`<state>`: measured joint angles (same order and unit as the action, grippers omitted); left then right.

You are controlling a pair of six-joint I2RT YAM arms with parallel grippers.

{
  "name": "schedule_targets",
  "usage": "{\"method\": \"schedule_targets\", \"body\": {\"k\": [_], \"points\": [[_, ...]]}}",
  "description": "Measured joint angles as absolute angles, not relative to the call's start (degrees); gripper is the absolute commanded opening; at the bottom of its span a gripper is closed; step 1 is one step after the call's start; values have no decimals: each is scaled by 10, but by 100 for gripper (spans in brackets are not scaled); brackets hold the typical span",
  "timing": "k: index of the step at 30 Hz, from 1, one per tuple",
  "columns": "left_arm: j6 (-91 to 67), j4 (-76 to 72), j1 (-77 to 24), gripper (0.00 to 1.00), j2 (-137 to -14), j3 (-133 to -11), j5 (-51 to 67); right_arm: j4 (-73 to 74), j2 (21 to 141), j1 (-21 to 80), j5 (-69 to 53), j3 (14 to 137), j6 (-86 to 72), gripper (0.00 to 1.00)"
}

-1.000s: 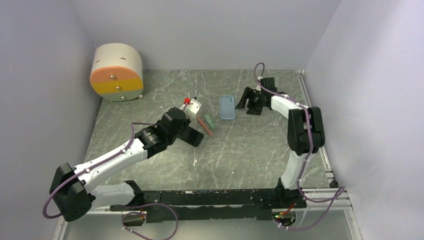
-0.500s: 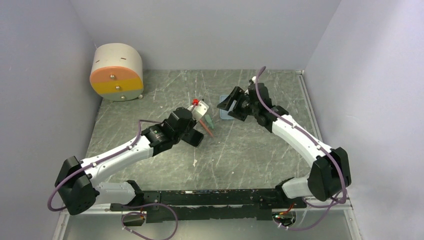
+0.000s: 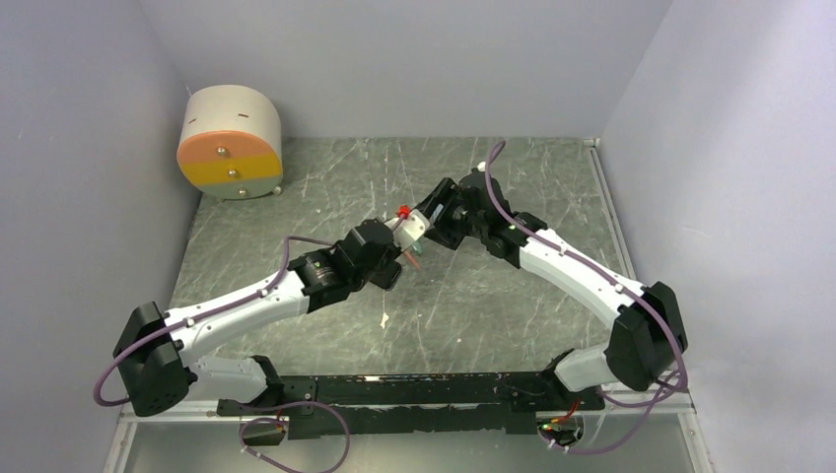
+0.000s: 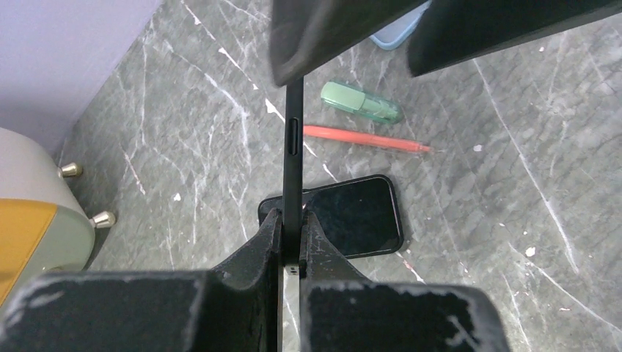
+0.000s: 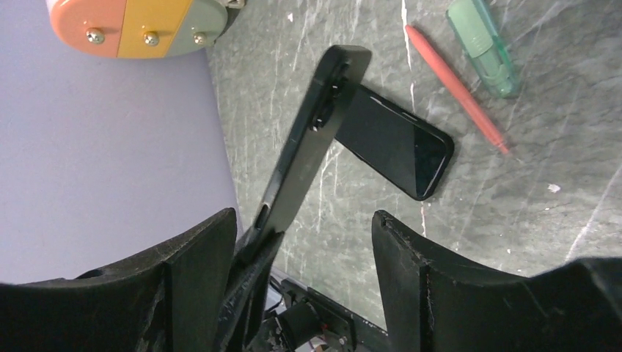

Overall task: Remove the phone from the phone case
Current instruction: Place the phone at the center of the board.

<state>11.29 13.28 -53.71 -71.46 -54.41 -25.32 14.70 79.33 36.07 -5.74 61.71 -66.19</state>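
With left fingers (image 4: 253, 260) pinched shut on a thin black slab, holding it edge-up above mid tabletop (image 3: 493, 296), offering its far end between wide-spread, empty right fingers (image 5: 418, 264), probably for a handover.

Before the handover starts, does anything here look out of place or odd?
Nothing looks spilled or damaged. One oddity: a thin black slab stands on edge, pinched by the left gripper, while a glossy black phone lies flat below it.
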Motion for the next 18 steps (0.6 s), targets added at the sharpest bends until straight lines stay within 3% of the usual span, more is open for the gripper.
{"method": "schedule_targets", "body": {"k": [10, 18], "points": [[126, 131, -576, 3, -738, -546, -261, 156, 843, 387, -55, 641, -689, 63], [129, 123, -587, 2, -747, -550, -274, 168, 872, 392, -63, 662, -696, 52]]}}
